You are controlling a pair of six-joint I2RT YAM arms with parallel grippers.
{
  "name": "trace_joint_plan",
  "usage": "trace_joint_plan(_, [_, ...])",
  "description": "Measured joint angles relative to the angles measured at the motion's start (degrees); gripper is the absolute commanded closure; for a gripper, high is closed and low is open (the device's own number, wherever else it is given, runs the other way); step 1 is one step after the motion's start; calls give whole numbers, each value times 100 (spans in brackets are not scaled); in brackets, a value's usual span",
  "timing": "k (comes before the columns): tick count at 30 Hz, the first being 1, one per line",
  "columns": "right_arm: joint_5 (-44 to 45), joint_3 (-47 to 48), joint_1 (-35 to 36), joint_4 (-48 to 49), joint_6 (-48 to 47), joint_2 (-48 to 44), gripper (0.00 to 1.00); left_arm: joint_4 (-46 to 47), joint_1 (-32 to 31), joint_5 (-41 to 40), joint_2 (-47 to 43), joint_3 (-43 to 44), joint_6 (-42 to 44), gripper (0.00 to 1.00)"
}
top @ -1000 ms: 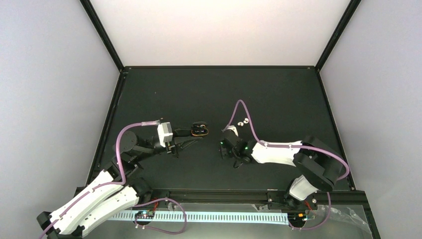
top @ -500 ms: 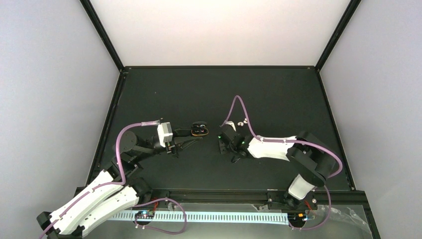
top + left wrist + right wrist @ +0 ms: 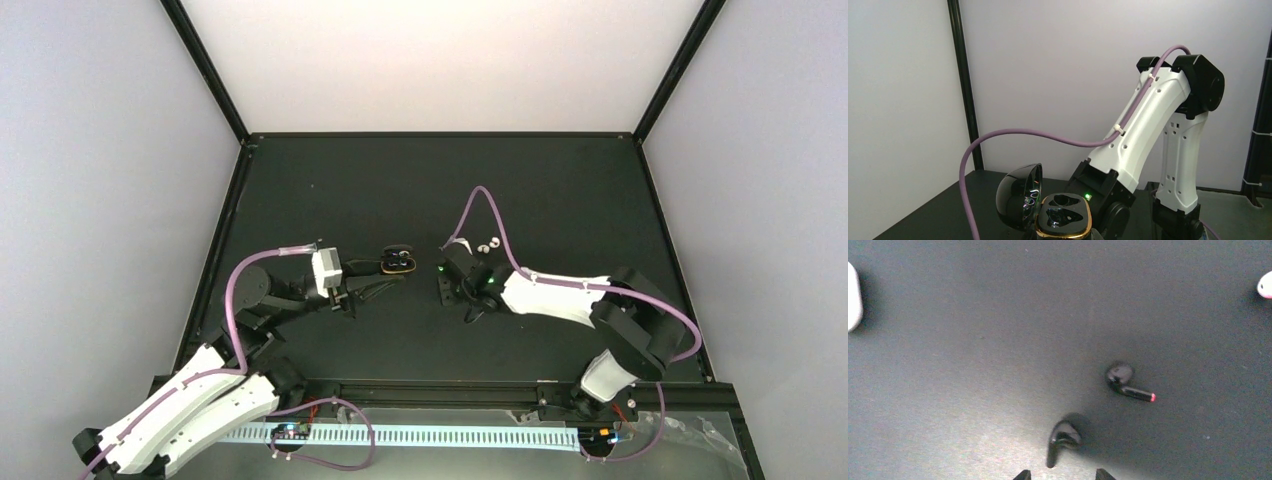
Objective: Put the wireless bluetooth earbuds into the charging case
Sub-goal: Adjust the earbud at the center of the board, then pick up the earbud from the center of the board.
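Observation:
The black charging case point(image 3: 1064, 216) has a gold rim, and its lid point(image 3: 1018, 196) stands open to the left. Both of its sockets look empty. My left gripper point(image 3: 385, 266) is shut on the case point(image 3: 400, 260), though its fingers are below the edge of the left wrist view. Two black earbuds lie on the dark table: one point(image 3: 1064, 436) just ahead of my right gripper point(image 3: 1062, 475), the other point(image 3: 1125, 382) farther off to the right. The right gripper point(image 3: 452, 284) hangs open over them, holding nothing.
Two white earbuds point(image 3: 470, 246) point(image 3: 492, 242) lie just beyond the right gripper; one point(image 3: 1266, 285) shows at the right edge of the right wrist view. A white rounded object point(image 3: 852, 296) sits at that view's left edge. The right arm point(image 3: 1148, 135) looms close behind the case.
The right gripper has moved a little up and to the left over the black earbuds, and its jaws have parted. The left wrist shifted slightly, with the case still held.

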Motion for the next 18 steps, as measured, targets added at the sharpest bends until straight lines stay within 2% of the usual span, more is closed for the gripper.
trace_joint_plan(9, [-90,1303,-2,-1040,9,601,62,2,0,-26,-166,0,2,98])
trace_joint_plan(18, [63,1812,-2,-1727,103,1252,63,2,-2,-59,-313,-2,2,98])
